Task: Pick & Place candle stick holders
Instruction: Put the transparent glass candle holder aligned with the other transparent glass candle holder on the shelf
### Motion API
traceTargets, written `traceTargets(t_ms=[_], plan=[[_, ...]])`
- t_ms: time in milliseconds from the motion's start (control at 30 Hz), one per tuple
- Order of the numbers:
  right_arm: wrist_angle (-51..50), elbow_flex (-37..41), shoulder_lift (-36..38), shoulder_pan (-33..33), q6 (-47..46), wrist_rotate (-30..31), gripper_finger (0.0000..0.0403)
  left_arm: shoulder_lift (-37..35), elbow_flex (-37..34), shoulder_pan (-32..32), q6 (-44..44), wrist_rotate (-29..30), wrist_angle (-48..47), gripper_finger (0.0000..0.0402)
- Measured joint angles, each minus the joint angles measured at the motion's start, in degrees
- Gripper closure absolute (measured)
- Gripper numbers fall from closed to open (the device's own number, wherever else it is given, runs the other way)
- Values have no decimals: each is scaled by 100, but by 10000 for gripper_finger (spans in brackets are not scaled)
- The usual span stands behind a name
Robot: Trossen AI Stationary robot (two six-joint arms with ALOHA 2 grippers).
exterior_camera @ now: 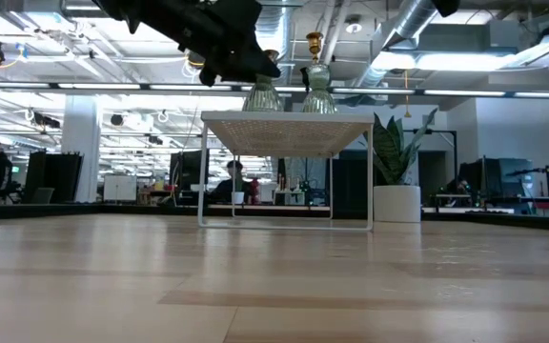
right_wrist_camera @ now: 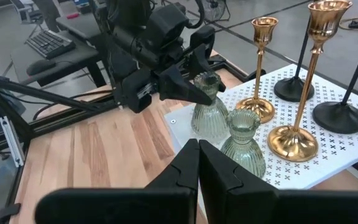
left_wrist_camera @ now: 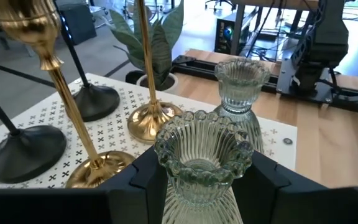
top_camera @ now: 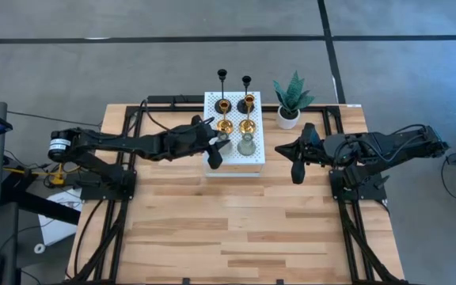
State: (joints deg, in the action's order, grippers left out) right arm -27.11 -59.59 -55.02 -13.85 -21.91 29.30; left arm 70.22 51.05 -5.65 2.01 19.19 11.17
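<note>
A white perforated stand [top_camera: 256, 162] at the table's far middle carries the candle stick holders. Two slim black ones [top_camera: 222, 77] stand at its far side, two gold ones [top_camera: 248, 120] in the middle, and two pale ribbed ones [top_camera: 246, 145] at its near side, all upright on their round bases. My left gripper [top_camera: 217, 147] is closed on a holder over the stand. Its fingers [left_wrist_camera: 138, 180] stand on either side of the left pale holder [left_wrist_camera: 202, 158], pressed against it. My right gripper [right_wrist_camera: 197, 171] is shut and empty, right of the stand above the table [top_camera: 296, 168].
A green plant in a white pot [top_camera: 290, 101] stands just right of the stand's far corner. The second pale holder [left_wrist_camera: 241, 93] is close beside the one between my left fingers. The wooden tabletop [top_camera: 236, 229] stretches toward the near edge.
</note>
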Motion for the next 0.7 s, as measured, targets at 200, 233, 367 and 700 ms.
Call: traceTargets(t_ms=[200,233,367,700], plan=[[1,0,0,0,2,2,403,31,0,-25,189,61,9,259],[2,0,0,0,2,3,403,65,0,-37,199,71,20,259],[4,0,0,0,2,6,403,239,3,-81,445,83,86,259],[1,0,-2,0,0,7,403,319,13,-72,462,74,193,254]])
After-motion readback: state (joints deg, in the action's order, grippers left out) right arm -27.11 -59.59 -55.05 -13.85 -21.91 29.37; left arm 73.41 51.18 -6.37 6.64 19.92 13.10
